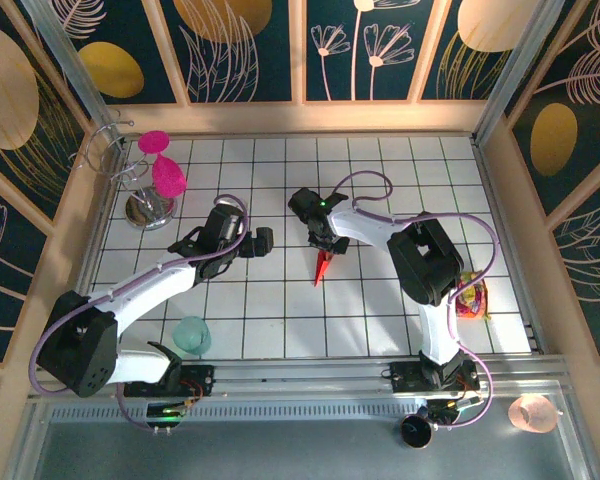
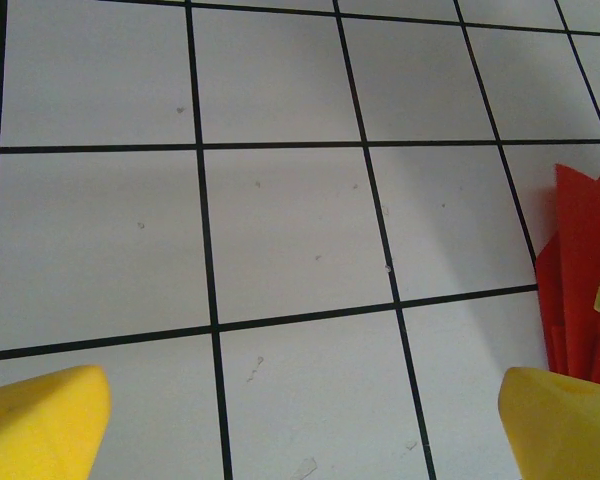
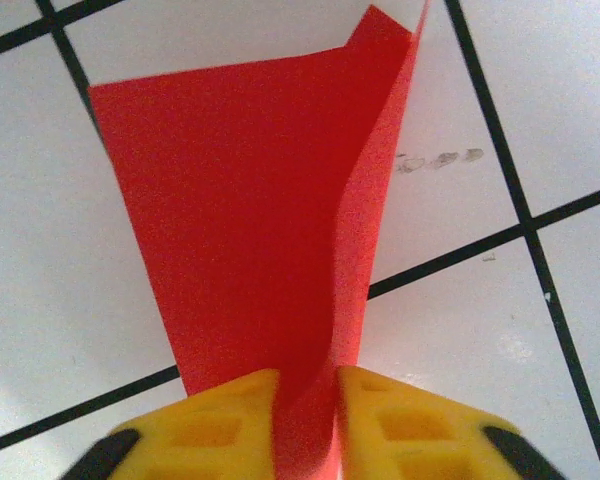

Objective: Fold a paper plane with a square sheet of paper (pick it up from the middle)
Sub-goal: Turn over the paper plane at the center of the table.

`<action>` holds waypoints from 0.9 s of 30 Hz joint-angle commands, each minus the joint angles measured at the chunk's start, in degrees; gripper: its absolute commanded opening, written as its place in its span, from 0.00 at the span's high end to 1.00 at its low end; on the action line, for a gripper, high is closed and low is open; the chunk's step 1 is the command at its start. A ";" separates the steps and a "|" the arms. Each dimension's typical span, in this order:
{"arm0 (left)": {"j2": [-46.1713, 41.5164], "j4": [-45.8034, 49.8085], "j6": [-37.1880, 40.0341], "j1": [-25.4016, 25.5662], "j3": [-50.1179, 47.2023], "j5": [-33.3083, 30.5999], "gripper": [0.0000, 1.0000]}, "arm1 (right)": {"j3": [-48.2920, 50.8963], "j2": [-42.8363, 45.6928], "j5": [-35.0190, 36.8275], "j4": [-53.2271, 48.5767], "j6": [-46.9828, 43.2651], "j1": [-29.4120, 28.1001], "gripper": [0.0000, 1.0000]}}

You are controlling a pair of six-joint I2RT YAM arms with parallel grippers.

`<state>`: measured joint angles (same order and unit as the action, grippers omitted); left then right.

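A thin, bright red folded paper plane (image 1: 323, 266) is near the middle of the white, black-gridded tiled worktop (image 1: 280, 300), its sharp point directed toward the near edge. In the right wrist view the paper plane (image 3: 250, 230) is seen fanning out from a crease between the yellow fingers of the right gripper (image 3: 307, 420), which is closing on it. From above, the right gripper (image 1: 326, 243) is seen at the plane's far end. The left gripper (image 1: 258, 242) is positioned just beside it to the left, apart from the paper; its jaws are spread wide over bare tiles (image 2: 305, 420), with the red paper (image 2: 580, 280) visible at the right edge. Two magenta plastic goblets (image 1: 162, 165) are seen by a metal stand (image 1: 148, 210) at the far left.
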<state>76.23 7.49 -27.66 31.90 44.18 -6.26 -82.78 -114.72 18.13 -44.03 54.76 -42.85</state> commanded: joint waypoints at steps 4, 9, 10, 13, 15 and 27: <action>0.85 -1.07 -0.81 -0.24 -0.52 0.90 0.01 | 0.11 0.45 3.39 -2.11 2.15 -0.39 0.90; 1.32 -1.74 -1.88 -0.23 -0.41 2.45 0.01 | 2.88 2.57 4.26 -0.27 3.07 -0.22 1.00; 1.46 -2.15 -2.18 -0.20 -0.46 2.86 0.01 | 3.43 3.24 4.39 0.34 2.94 -0.11 1.00; 2.14 -4.10 -3.57 -0.17 -0.67 4.43 0.01 | 5.25 5.80 4.97 2.79 2.24 0.00 1.00; 2.68 -5.86 -4.87 -0.20 -1.14 5.36 0.01 | 7.19 8.52 4.71 5.76 0.87 0.14 1.00; 1.80 -14.35 -13.86 -1.12 -3.80 7.86 0.01 | 22.90 23.31 -16.97 40.47 -11.36 4.72 1.00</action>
<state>79.31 -2.83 -37.74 31.62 41.30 0.56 -62.33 -92.58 7.53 -15.00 47.37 -39.44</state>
